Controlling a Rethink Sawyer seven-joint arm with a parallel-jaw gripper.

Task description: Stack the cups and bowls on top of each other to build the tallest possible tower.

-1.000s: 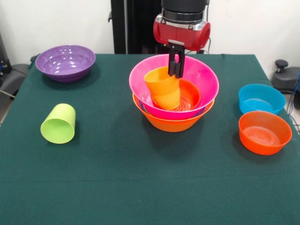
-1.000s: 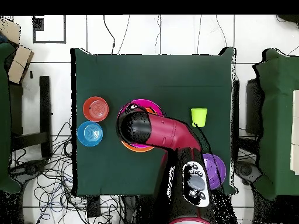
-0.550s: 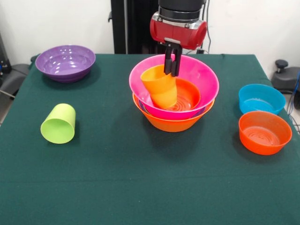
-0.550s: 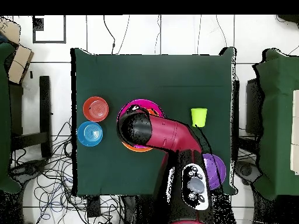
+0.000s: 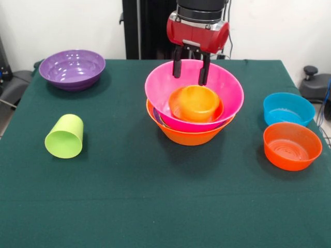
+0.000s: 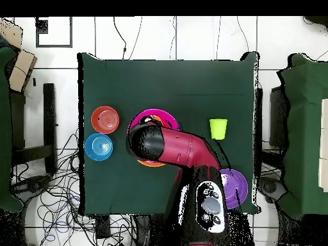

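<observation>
orange cup (image 5: pixel 194 103) in tower, below open pincer (image 5: pixel 191 72)

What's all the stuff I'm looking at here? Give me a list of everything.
Table: one, dark green cloth top, holds everything.
Tower: one pile of nested bowls mid-table; orange outermost at the base, a purple rim peeking out, pink bowl above, a small red-orange bowl inside it.
Orange cup: one, sitting in the pile's middle, mouth tilted toward the front camera.
Purple bowl: one, far left corner in the front view.
Green cup: one, lime, lying on its side, left.
Blue bowl: one, right edge.
Red-orange bowl: one, just in front of the blue.
Arm: one, red and black.
Pincer: one, black, open above the pile, holding nothing.
</observation>
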